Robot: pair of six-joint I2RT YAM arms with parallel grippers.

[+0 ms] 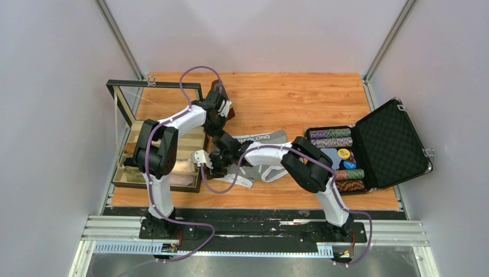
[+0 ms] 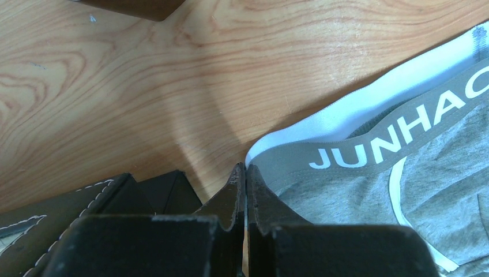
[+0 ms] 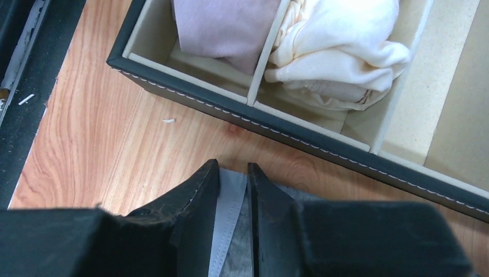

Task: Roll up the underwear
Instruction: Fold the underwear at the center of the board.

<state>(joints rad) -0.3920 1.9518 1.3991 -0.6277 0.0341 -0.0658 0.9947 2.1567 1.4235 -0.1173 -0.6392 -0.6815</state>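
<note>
Underwear (image 1: 262,139) is spread out mid-table (image 2: 115,86), just right of the box (image 3: 300,138). Left gripper (image 2: 245,170) is squeezed together right at the waistband's (image 2: 369,153) left corner, but I can't tell if any fabric's actually in there. Right gripper (image 3: 233,171) is pinching the trim (image 3: 228,202) on the near-left edge.

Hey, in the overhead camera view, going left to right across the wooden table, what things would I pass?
Divided storage box → grey underwear → open poker-chip case.
</note>
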